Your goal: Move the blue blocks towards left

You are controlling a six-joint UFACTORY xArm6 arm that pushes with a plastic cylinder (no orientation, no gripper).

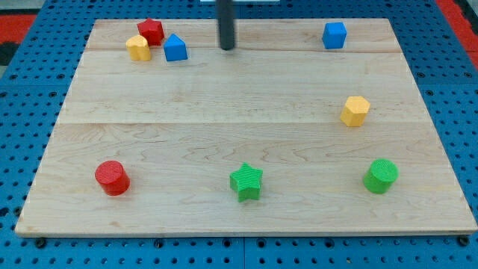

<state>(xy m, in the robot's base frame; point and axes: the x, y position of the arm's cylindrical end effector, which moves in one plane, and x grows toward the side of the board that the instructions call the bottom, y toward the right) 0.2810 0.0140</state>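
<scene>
My tip (226, 48), the lower end of a straight dark rod that comes down from the view's top, rests on the pale wooden board (224, 112) near its top edge; it carries no jaws at all, so there is nothing to be open or closed. It touches no block.

Nearest to it, on the view's left, is a blue block with a peaked, house-like top (175, 48), set apart from the tip by a strip of bare wood. Just beside that block, further left, sits a yellow heart-shaped block, and a red star-shaped block stands right behind the two, toward the view's top (whether these three actually touch cannot be told). They make a tight cluster in the top left corner.

On the tip's other side, well apart toward the view's top right, is a blue cube-like block (334, 35), standing alone.

Further out, a second yellow block, this one faceted, lies at the right, about mid-board. Along the view's bottom sit a red cylinder (112, 178) at left, a green star (246, 182) in the middle, and a green cylinder (381, 176) at right.

Counted: two blue, two yellow, two red, two green. The board lies on a blue perforated surface (22, 134).
</scene>
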